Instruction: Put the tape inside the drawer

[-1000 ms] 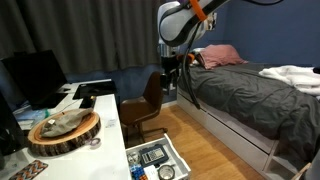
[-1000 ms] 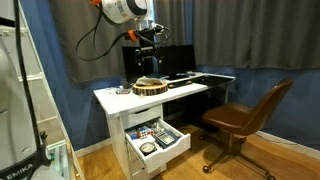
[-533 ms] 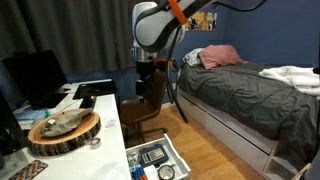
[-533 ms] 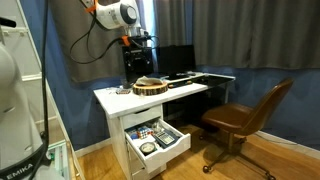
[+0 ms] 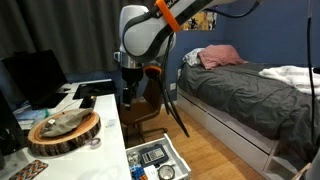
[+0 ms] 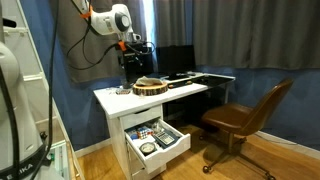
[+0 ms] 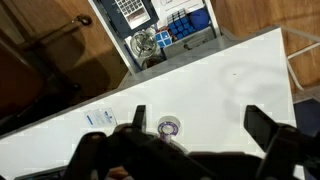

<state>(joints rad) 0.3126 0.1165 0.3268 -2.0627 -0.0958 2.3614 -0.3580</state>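
Hanging high above the white worktop (image 7: 230, 80) with its jaws spread wide and nothing held, the gripper (image 7: 200, 124) is aimed down at the tape (image 7: 169, 126), presumably so that the roll can be straddled on the descent. In the wrist view the roll is framed between the fingers, nearer one than the other. The tape is laid flat, a little in from the front edge, below which the drawer (image 7: 160, 35) is pulled out to receive it. In an exterior view the wooden slab (image 5: 65, 130) is seen just beside the roll, so a finger could be crowded there. The drawer is already partly filled with small items, which leaves limited free floor. A printed label (image 7: 100, 118) lies near the roll, and the chair (image 6: 245, 115) is kept well apart.
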